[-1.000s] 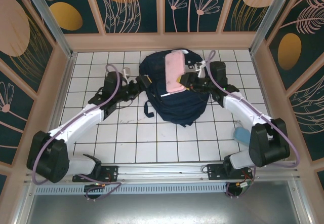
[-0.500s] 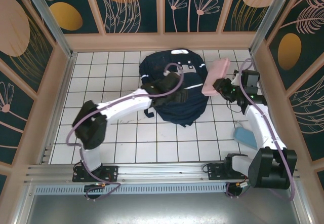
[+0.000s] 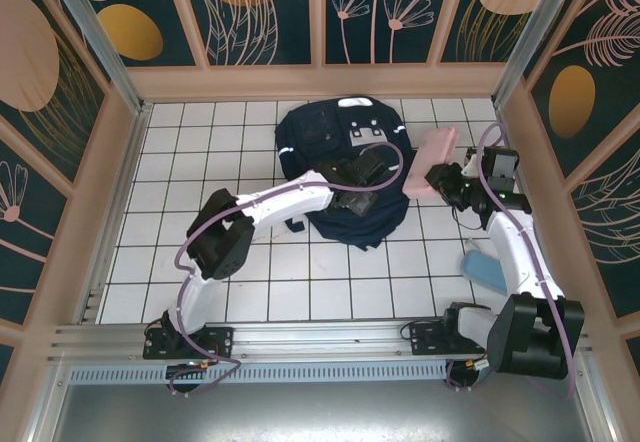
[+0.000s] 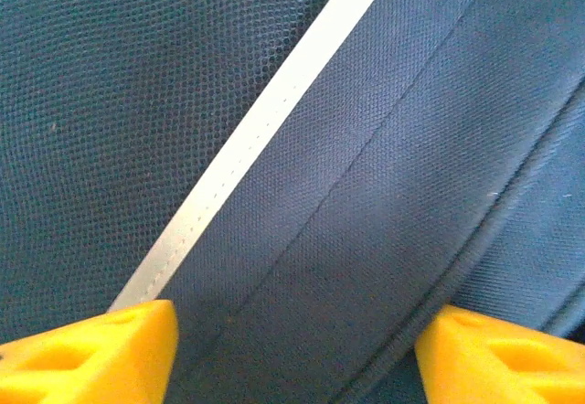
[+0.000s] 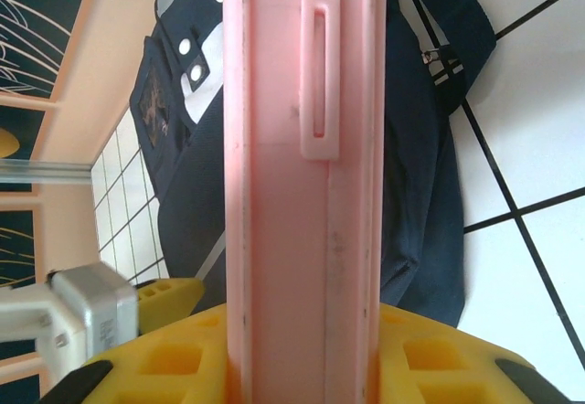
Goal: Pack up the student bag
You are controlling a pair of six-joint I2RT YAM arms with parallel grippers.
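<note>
**At the table's far middle, the bag is lying lengthwise with a pink case gripped beside it**

Toward the far edge of the white tiled table (image 3: 200,262), about midway across, the student bag (image 3: 310,147) is lying flat. Its long axis is running from far edge to near edge, and its patched top is pointing at the far edge.

Bare tiles are stretching along the left side and the near edge, leaving wide room there. Between the bag and the right edge only a narrow strip is lying free.

The right gripper (image 5: 302,358) is working in that strip, pinching a long pink case (image 3: 430,160) just beside the bag's right flank. A light-blue thing (image 3: 480,265) is sitting by the right edge, half hidden by the arm, perhaps a pouch.

The left gripper (image 4: 297,358) is hanging close over the bag with its yellow fingertips spread apart. Under it, finely woven navy fabric is showing stitched seams and a thin white stripe (image 4: 265,125) running diagonally. The case is looking rigid and smooth, with a raised slotted loop on its face.
</note>
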